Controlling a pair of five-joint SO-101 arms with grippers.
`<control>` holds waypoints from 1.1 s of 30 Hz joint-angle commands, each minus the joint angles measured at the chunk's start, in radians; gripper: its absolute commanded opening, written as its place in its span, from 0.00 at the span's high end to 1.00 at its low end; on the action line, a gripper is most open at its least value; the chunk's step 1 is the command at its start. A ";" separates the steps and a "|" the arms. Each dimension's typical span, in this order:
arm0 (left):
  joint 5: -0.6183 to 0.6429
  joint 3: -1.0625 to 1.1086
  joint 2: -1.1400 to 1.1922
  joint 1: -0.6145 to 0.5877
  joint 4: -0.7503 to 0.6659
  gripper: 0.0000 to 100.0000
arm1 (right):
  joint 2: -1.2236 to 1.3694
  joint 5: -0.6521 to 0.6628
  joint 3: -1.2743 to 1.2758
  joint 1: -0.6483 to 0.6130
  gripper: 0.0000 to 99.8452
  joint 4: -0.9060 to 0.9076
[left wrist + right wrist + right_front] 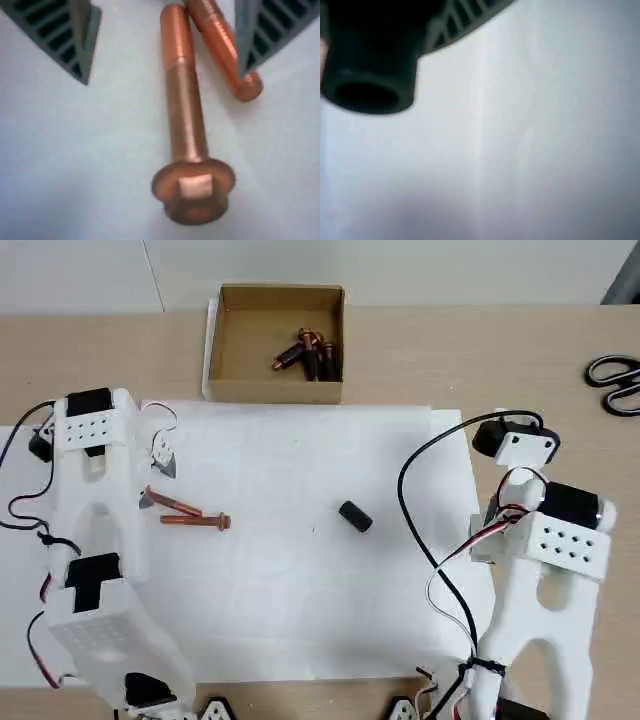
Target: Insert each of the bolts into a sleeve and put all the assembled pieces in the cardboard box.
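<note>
So the cardboard box [214, 350] sits on the table [450, 350] at the far edge of the white sheet [300, 580], a bit left of centre. There's a small heap of assembled pieces [310, 355] in it, over by its right wall. On the left part of the sheet are the near bolt [195, 521], flanged head pointing right, and the far bolt [172, 503], lying at a slight angle with its right end close to the near bolt. The left tool [157, 482] is right over the bolts' left ends with its fingers [75, 45] spread apart. Up close, the near bolt's tip is at one finger while the far bolt lies free between them. A loose sleeve [354, 517] lies mid-sheet, well apart from the bolts, with a wide stretch of sheet between it and the box. The right tool [512, 443] hangs over the sheet's right edge, clamped on a second sleeve [367, 65]. Its hollow end shows, pressed against a ribbed finger, but the rest of that grip is lost in the dark. A black cable [405, 490] loops from the right arm out over the sheet, between that arm and the loose sleeve. Scissors [615, 385] lie far right on the table, cut off by the frame edge.
</note>
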 commanded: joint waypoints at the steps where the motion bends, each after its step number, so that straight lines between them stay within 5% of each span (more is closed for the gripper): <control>1: 0.005 0.001 -0.006 -0.006 -0.003 0.81 | -0.022 0.011 -0.003 0.008 1.00 -0.016; 22: 0.006 0.120 -0.006 -0.006 -0.132 0.81 | -0.028 0.011 -0.002 0.010 1.00 -0.012; 33: 0.005 0.116 0.163 -0.066 -0.170 0.99 | -0.028 0.011 -0.002 0.010 1.00 -0.008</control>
